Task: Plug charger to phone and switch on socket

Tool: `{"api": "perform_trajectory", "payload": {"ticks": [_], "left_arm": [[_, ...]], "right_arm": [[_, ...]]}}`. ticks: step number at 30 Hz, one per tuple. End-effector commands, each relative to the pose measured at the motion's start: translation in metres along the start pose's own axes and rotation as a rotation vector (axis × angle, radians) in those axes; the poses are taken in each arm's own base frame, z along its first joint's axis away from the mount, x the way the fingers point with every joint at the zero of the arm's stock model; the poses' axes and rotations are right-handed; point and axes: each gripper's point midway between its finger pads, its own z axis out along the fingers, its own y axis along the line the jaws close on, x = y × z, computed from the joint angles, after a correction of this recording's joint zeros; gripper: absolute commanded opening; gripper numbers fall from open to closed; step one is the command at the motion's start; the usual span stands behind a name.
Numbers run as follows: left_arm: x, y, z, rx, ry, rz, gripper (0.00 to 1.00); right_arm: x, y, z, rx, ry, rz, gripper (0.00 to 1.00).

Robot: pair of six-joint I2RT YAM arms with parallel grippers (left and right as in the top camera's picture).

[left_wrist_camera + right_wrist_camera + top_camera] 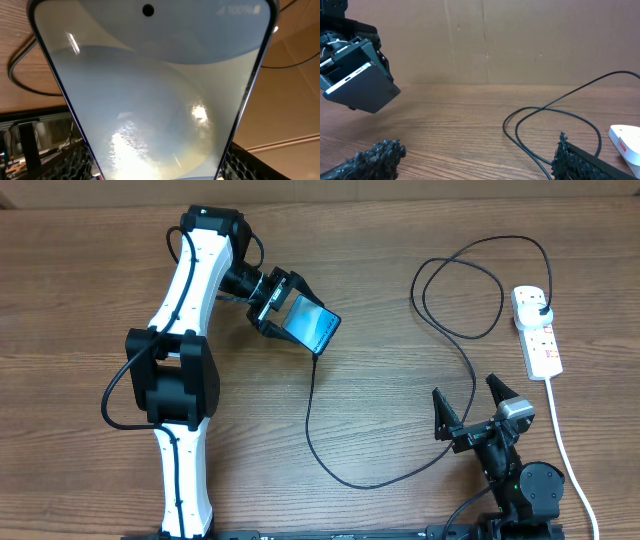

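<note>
Phone (pixel 150 100) aloft (tilted), left arm (pixel 195 275) outstretched

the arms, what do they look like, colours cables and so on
The left arm has white links, bulky black joint housings and a black cable looping alongside; the left gripper is black. The right arm is black with a grey wrist block, and the right gripper has two pointed black fingers with rough texture.

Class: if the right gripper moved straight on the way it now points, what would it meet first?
Probably the cardboard wall past the far edge of the table; exact depth is unclear.
</note>
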Motion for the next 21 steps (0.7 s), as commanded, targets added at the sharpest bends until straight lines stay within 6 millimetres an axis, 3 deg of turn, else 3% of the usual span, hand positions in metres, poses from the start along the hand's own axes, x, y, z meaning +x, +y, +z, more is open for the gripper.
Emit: {"api": "perform_trajectory", "payload": {"ticks": [1, 21], "left_arm": [[0.0124, -0.0137, -0.0015, 0.054, 0.043, 0.005, 0.55], [0.0123, -0.0135, -0.0014, 0.054, 0.043, 0.005, 0.57]], "right_arm": [[0.0018, -0.0009, 0.0002, 0.006, -0.004, 0.006, 1.00], [0.0018, -0.0009, 0.0002, 0.006, -0.004, 0.005, 1.00]]}}
